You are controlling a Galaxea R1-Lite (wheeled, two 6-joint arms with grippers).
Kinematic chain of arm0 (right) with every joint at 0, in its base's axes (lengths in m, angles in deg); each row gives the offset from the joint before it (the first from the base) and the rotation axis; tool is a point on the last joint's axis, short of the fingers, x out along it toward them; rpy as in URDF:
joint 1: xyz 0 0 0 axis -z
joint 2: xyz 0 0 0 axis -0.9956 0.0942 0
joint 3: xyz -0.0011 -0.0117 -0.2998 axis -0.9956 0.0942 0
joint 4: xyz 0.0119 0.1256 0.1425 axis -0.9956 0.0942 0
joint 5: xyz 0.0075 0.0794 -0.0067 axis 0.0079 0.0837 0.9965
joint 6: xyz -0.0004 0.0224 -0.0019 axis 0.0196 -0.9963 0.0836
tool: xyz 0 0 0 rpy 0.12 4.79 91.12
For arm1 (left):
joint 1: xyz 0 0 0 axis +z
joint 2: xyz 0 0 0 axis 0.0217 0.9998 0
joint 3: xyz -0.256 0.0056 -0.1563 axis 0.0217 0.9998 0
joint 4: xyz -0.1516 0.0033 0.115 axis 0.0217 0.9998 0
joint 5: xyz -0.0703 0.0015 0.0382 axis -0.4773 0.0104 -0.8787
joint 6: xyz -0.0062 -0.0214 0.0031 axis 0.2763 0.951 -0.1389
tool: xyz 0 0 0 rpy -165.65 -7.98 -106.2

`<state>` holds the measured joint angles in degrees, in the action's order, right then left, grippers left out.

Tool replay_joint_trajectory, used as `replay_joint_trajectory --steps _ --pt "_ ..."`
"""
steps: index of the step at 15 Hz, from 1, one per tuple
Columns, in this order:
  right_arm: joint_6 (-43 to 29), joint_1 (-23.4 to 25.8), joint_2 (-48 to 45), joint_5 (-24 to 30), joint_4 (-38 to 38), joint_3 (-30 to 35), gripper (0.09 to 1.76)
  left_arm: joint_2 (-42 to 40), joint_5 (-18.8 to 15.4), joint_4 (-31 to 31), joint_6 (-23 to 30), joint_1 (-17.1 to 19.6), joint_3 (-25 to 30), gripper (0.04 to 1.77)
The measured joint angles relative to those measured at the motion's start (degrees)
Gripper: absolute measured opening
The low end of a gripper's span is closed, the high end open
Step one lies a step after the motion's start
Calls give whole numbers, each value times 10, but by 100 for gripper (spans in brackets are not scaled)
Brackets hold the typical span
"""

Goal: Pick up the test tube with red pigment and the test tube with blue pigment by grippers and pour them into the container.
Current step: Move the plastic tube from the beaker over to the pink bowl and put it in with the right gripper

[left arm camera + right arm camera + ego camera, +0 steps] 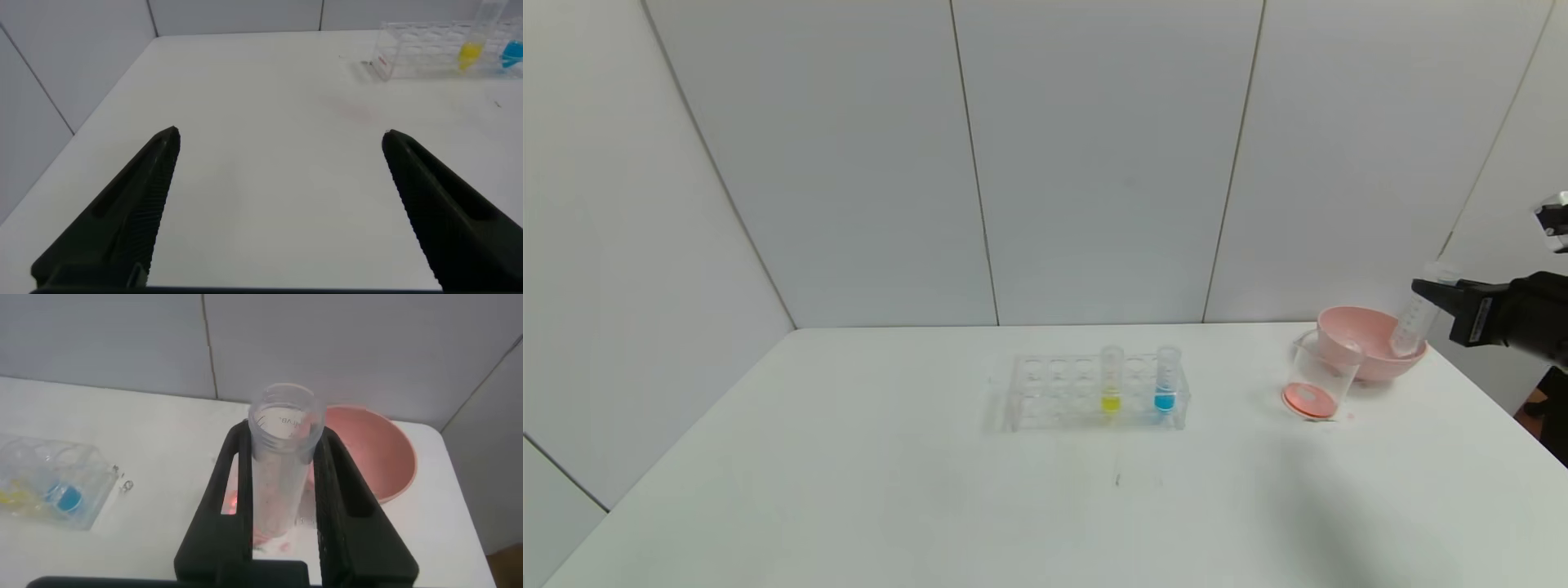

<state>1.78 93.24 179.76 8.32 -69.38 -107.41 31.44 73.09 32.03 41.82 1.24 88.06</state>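
red looks poured: the small clear glass beaker (pixel 1313 384) at right holds orange-red liquid, and the right gripper (pixel 282 498) grasps the emptied clear tube (pixel 1413 320) above the pink bowl (pixel 1372 343). the blue-filled clear tube (pixel 1166 380) waits in the clear rack (pixel 1045 392) mid-frame; left gripper (pixel 278 143) released.

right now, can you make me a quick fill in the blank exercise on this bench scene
1. The right gripper is shut on an emptied test tube held over the ____ bowl.
2. The liquid in the beaker is ____.
3. In the rack, the yellow tube stands beside the ____ tube.
4. The left gripper is ____, holding nothing.

Missing words: pink; red; blue; open
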Motion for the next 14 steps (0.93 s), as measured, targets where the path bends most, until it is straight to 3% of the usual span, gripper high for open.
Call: replay_joint_trajectory --steps 4,10,14 --pt "0 33 119 1 -77 -65 50 0 0 0 0 0 0 176" --pt "5 60 278 -10 -87 -205 50 0 0 0 0 0 0 176" --pt "17 75 330 -11 -84 -255 50 0 0 0 0 0 0 176"
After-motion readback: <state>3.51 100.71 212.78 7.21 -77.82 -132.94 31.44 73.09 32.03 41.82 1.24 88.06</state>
